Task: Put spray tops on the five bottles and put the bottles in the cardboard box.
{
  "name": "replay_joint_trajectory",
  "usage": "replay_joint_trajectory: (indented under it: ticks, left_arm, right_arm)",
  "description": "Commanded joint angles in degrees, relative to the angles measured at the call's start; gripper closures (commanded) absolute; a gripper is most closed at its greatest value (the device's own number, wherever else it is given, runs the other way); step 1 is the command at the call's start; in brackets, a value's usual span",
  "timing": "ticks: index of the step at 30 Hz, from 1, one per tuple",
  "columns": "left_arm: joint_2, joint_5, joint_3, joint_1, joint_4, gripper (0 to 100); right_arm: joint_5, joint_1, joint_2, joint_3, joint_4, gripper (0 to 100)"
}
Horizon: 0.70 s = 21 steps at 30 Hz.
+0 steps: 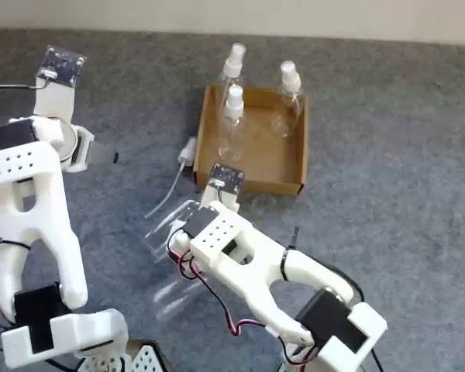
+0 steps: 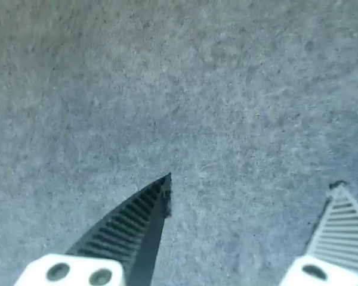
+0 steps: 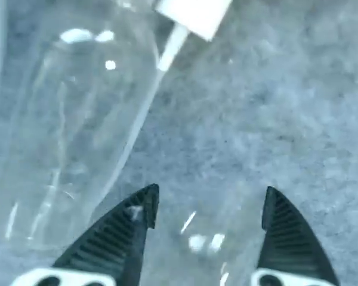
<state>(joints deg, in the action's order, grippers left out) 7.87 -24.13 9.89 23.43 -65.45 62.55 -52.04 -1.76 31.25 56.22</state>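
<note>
Grey carpet (image 1: 403,232) all round the cardboard box (image 1: 275,184); left jaws wide, empty; right jaws part open astride a bottle (image 3: 59,137)

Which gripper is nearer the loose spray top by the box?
Right. The right gripper hangs open over a clear bottle beside the spray top; the left gripper is farther off, over bare carpet.

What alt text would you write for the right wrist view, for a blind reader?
The right claw, open, hangs over a clear bottle lying on grey carpet. A white spray top with a thin tube lies by it.
</note>
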Motion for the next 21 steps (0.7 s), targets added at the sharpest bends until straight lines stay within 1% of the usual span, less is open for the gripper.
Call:
replay_joint_trajectory:
  ticks: [1,3,5,7,10,14,17,21]
  left_arm:
    - [-0.4,-0.26,-2.95,-1.01,-0.35,64]
    - [-0.4,-0.26,-2.95,-0.92,-0.35,64]
    - [-0.4,-0.26,-2.95,-0.92,-0.35,64]
    - [-0.4,-0.26,-2.95,-0.92,-0.35,64]
    - [-0.75,-0.26,-2.95,-0.92,-0.35,64]
    - [-0.75,-0.26,-2.95,-1.27,-0.35,64]
    - [-0.75,-0.09,-2.95,-1.27,-0.35,64]
    - [-0.75,-0.18,-2.86,-0.92,-0.35,64]
  right_arm:
    - [0.7,-0.31,-1.71,-1.54,-0.04,78.3]
    - [0.7,-0.22,-3.21,-1.45,-0.13,81.3]
    - [0.09,-0.13,-4.0,-1.36,-0.04,87.8]
    - [-3.43,1.54,-4.35,-0.31,0.04,93.7]
    - [-8.53,4.44,-4.7,2.24,-0.22,99.5]
    - [-10.29,5.67,-4.79,5.32,-0.13,99.5]
    - [-10.99,9.19,-4.79,7.43,-0.04,99.5]
    - [-22.86,20.53,-4.88,8.66,1.1,99.5]
